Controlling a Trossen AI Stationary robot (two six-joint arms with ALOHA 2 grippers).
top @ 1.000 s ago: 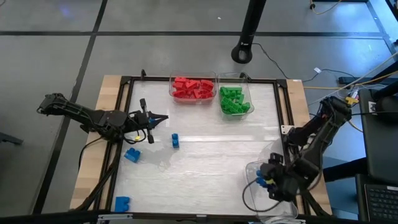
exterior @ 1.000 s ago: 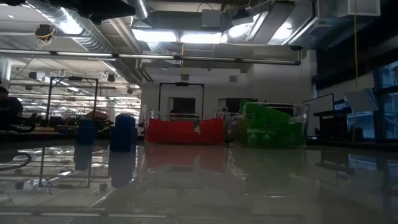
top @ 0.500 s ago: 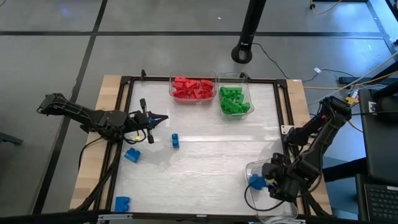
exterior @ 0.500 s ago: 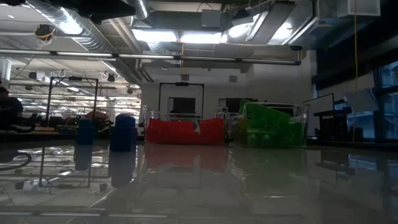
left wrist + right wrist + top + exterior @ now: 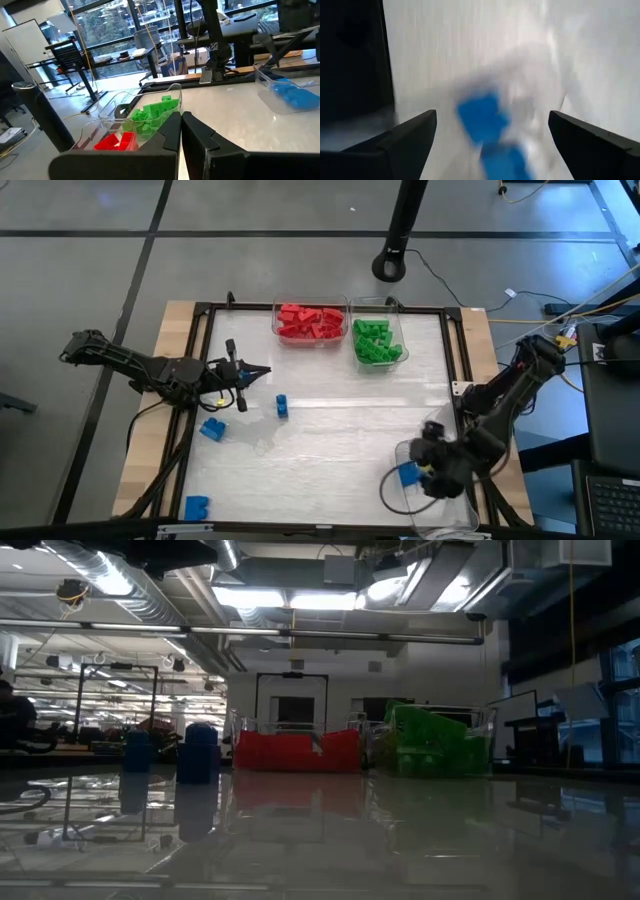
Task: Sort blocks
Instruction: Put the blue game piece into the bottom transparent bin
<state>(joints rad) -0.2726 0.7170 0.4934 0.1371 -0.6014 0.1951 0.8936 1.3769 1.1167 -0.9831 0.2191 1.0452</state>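
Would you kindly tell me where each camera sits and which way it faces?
High: overhead, facing down; both arms, left gripper, right gripper.
Low: tabletop height, facing the red brick bin; left gripper at the top edge.
Left wrist: past shut gripper toward the green brick bin.
Right wrist: open gripper over blue bricks.
High and low share both bins.

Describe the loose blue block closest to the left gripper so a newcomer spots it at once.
Start at the bin of red blocks at the table's far edge and come toward the table's middle. Just past the shut left gripper lies a small blue block, alone on the white surface. The two other loose blue blocks lie by the left frame rail.
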